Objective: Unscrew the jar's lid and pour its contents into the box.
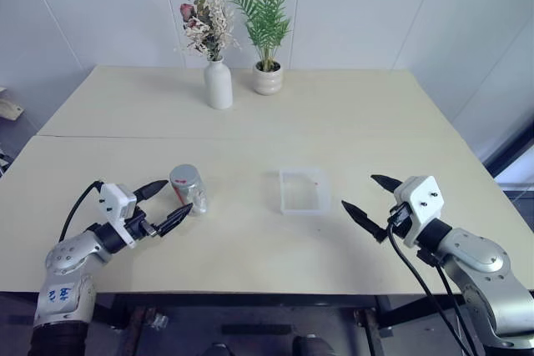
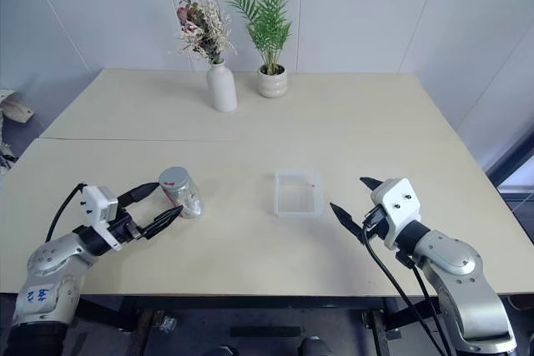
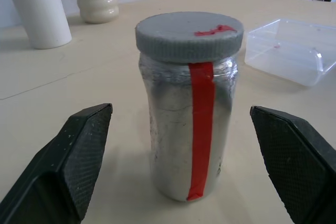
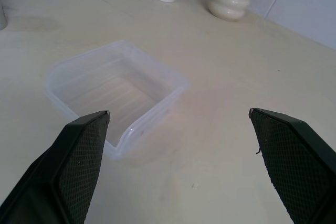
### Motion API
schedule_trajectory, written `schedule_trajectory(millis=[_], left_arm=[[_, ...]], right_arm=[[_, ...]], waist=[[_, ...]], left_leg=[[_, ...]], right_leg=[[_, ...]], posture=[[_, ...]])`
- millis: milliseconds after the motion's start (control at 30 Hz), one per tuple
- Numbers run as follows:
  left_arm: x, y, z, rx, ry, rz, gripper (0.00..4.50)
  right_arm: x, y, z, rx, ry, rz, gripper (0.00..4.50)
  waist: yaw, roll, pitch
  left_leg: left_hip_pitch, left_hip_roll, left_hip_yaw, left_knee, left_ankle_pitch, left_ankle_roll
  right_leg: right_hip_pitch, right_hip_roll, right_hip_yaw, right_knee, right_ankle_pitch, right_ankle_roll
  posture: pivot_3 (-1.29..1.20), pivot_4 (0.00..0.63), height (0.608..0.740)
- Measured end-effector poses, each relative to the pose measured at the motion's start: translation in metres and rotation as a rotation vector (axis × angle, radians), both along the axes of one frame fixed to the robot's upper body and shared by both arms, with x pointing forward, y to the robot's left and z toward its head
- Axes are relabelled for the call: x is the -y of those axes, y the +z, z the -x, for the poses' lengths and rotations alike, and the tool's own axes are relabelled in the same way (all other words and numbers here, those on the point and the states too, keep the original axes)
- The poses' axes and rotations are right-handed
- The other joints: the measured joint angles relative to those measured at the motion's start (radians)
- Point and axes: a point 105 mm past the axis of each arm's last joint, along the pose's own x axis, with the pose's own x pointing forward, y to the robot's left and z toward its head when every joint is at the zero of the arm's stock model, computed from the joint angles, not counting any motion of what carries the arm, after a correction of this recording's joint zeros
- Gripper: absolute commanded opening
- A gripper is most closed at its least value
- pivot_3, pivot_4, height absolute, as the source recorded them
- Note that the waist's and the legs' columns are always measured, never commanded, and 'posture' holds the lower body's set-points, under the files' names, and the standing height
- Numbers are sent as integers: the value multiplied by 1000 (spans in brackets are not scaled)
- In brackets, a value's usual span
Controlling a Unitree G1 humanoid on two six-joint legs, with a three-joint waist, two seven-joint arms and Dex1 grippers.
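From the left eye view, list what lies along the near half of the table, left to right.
left gripper → jar → box → right gripper

The jar (image 1: 188, 189) stands upright just ahead of the left gripper (image 1: 165, 203), whose spread fingers leave room on both its sides. Bare table (image 1: 242, 231) lies between jar and box (image 1: 302, 190). The vase (image 1: 218, 83) and plant pot (image 1: 268, 79) stand close together at the far edge.
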Motion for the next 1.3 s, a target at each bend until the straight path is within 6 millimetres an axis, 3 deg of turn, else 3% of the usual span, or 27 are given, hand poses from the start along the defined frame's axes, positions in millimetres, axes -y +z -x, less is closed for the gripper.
schedule_trajectory(millis=[633,733,933,1167,1300], left_arm=[[17,-1,-23,-8,-44,10,4483],[18,-3,-25,-19,-50,8,3940],[20,-2,-27,-22,-69,8,2063],[21,2,-29,-21,-88,2,2055],[27,16,-36,-7,-128,-13,2055]], right_arm=[[6,1,7,6,-49,6,4500],[7,0,7,5,-54,8,4500],[8,0,8,8,-66,8,4500],[6,5,6,30,-66,7,4500],[1,19,2,67,-60,-10,4500]], waist=[[0,0,0],[1,0,0],[1,0,0],[1,0,0],[1,0,0]], left_leg=[[0,-1,0,1,0,0],[0,-1,0,1,0,0],[-1,-1,0,1,0,0],[-1,-1,0,1,0,0],[-1,-1,0,2,0,0]], right_leg=[[0,0,1,0,1,2],[0,0,1,0,1,2],[0,0,1,0,1,2],[0,0,1,0,1,2],[0,0,1,0,1,3]], posture=[[0,150,740],[0,150,740],[0,150,740],[0,150,740],[0,150,740]])
